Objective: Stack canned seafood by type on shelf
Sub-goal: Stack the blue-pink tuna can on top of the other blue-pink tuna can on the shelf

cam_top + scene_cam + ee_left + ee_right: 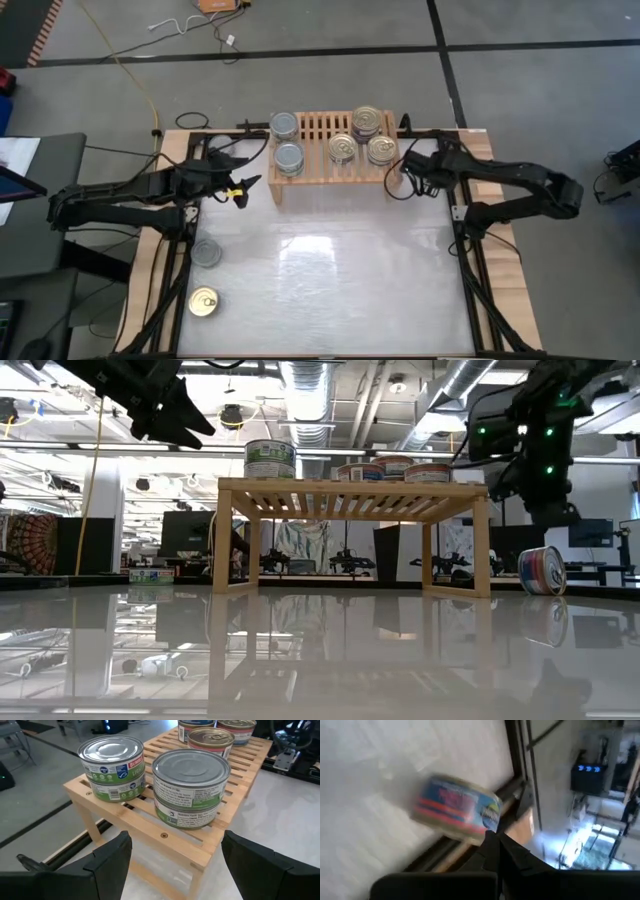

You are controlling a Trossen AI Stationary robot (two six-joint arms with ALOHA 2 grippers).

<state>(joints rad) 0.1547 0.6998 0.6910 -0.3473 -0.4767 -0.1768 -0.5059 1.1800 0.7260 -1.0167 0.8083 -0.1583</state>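
Left tool (243, 190) released and empty just left of the shelf (318, 150), two silver-topped can stacks (190, 787) and three gold-topped cans (365, 137) on its slats, right tool (408, 172) beside the shelf's right end, fingers unclear, two cans (205, 277) on the desk (330, 290) near its left edge.

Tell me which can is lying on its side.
The can on the table right of the shelf in the low view: its round face points sideways; all others sit flat.

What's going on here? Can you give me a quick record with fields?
shelf: wooden slatted rack at the table's far side
silver-top tins: two stacks on the shelf's left end
gold-top tins: three spots on its right end
loose tins: two at the table's near left
left gripper: fingers open, facing the shelf
right gripper: beside the shelf's right end
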